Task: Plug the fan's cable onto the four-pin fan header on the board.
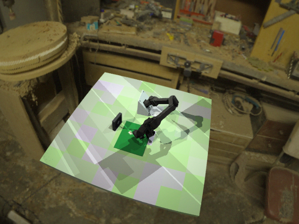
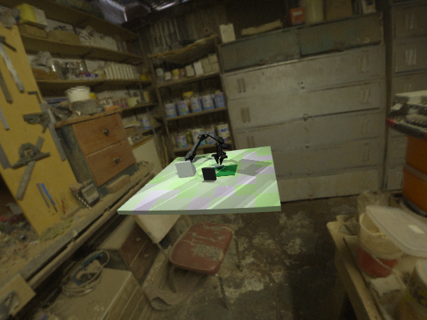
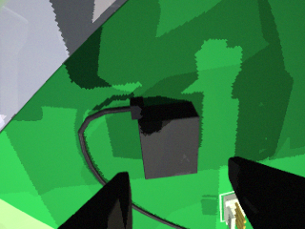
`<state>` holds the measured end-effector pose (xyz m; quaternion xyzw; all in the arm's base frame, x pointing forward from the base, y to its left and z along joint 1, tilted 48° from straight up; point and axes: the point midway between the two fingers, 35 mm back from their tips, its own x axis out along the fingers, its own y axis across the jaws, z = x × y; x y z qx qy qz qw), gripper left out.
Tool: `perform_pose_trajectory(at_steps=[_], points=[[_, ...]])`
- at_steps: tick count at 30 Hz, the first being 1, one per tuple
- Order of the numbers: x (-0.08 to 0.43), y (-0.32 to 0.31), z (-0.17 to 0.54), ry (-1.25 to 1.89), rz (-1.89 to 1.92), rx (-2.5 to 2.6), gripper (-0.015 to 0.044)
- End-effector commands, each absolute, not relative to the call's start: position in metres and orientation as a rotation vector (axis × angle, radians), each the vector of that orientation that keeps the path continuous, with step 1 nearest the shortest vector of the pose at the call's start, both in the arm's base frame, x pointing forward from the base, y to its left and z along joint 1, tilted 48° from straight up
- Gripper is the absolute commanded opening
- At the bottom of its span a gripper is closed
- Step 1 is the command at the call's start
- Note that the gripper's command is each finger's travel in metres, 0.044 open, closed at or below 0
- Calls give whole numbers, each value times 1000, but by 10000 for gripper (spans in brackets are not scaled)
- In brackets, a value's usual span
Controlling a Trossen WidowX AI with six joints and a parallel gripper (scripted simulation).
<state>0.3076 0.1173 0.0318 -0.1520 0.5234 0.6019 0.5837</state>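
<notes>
The green board lies on the table. The pale four-pin header is bare, its gold pins showing at the wrist view's lower edge, partly behind the right finger. The dark block-shaped plug lies on the board away from the header, its thin black cable curving off to the left and down. The black fan stands upright beside the board. My gripper is open and empty above the board, the plug showing between and beyond its fingertips. The arm hides the plug in the top view.
A pale upright panel or box stands near the arm's base. The fan stands at the board's edge, with the cable running between it and the board. The patterned tabletop carries strong shadows.
</notes>
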Motion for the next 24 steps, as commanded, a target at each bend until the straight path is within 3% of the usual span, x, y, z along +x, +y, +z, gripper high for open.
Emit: perform_pose_trajectory(at_steps=[1, 24], points=[[306, 119, 28, 1225, 1399, -343, 210], [300, 146, 4, 1224, 1400, -341, 210]])
